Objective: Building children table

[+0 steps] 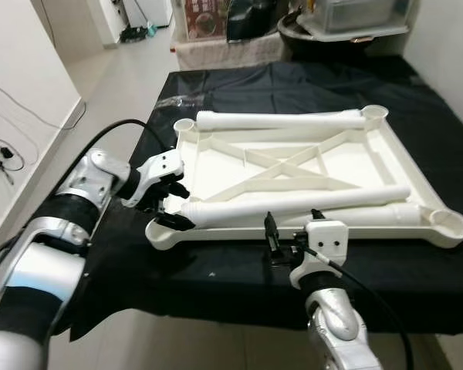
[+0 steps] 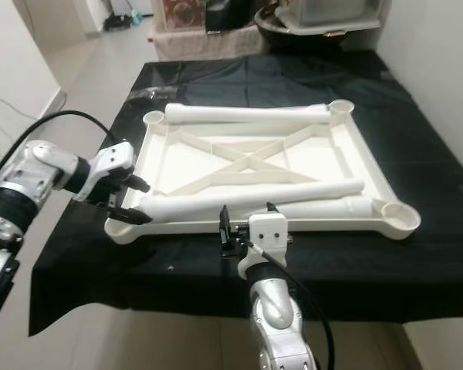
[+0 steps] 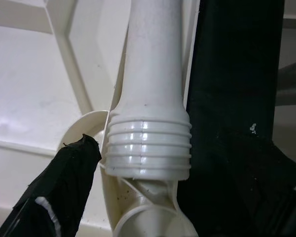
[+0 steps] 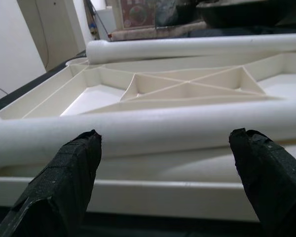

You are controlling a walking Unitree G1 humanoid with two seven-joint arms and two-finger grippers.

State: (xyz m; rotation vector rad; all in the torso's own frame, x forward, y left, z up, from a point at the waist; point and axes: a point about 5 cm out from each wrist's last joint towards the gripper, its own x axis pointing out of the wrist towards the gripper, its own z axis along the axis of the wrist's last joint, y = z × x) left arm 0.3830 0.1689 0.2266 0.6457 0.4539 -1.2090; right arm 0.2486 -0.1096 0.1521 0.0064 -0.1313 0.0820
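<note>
An upside-down white plastic tabletop (image 1: 216, 154) lies on a table covered in black cloth (image 1: 216, 270). One white leg (image 1: 293, 202) lies along its near side, another leg (image 1: 278, 120) along the far side. My left gripper (image 1: 176, 204) is open, its fingers straddling the near leg's threaded end (image 3: 148, 145). That end sits just beside the front-left corner socket (image 1: 160, 231). One finger (image 3: 64, 182) rests close against the threads. My right gripper (image 1: 293, 223) is open at the tabletop's near rim, facing the middle of the near leg (image 4: 187, 128).
A third leg (image 1: 405, 214) lies near the front-right socket (image 1: 451, 223). The cloth's front edge (image 1: 216, 304) is close to me. Pale floor (image 1: 116, 77) runs past the table's left side. Boxes and a bin (image 1: 347, 19) stand at the back.
</note>
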